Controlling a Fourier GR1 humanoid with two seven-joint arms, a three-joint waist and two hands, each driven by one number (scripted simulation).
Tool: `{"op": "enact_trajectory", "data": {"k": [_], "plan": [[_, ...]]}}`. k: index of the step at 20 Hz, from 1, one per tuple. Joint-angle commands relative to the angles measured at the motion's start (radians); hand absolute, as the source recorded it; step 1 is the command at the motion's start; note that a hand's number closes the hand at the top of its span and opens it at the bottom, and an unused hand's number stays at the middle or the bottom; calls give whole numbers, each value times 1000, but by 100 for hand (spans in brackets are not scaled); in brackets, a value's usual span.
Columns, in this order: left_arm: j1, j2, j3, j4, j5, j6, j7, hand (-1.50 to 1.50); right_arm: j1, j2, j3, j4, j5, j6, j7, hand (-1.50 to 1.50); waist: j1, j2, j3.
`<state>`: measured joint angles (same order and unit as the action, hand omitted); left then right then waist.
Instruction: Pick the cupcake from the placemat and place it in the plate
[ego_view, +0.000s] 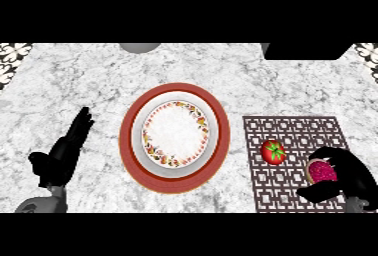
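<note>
Pink-topped round cupcake (322, 171) sits enclosed by the right hand's (347, 176) curled black fingers (319, 192) over the brown lattice-patterned placemat (295, 131); left hand (65, 152) rests straight-fingered on the marbled table (221, 70).

Right hand (347, 175) curls round cupcake (321, 171) (over the placemat (291, 131)).

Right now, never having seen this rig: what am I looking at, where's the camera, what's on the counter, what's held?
This is a humanoid robot seen from its own head, looking steeply down at a marble counter. Its two black hands enter from below. The left hand rests open, fingers straight, beside a white floral plate on a red round mat. At the right lies a brown patterned placemat with a tomato on it. The right hand curls around a pink-topped cupcake over that placemat.
</note>
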<state>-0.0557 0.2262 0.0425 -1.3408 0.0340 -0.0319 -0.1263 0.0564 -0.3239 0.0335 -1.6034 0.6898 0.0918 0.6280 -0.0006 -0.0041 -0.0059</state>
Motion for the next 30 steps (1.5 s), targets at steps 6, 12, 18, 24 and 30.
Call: {"op": "enact_trajectory", "data": {"k": [6,12,18,24,30], "plan": [[-6,-1,15,-23,-13,-18,26,0,69,26,56,-52,178,-133,-91,150,-3,3,6],[9,4,24,-60,-16,-9,67,0,271,-25,135,-277,216,-158,-248,150,-12,0,6],[15,-7,33,2,-21,-24,-10,0,450,-58,187,-556,222,-150,-309,150,-15,2,5],[21,-44,11,-41,-33,2,48,0,531,-25,269,-793,357,-163,-255,150,-14,1,5],[0,-32,25,4,-44,-8,-6,0,349,-6,225,-871,366,-150,-194,150,-4,4,5]]}}
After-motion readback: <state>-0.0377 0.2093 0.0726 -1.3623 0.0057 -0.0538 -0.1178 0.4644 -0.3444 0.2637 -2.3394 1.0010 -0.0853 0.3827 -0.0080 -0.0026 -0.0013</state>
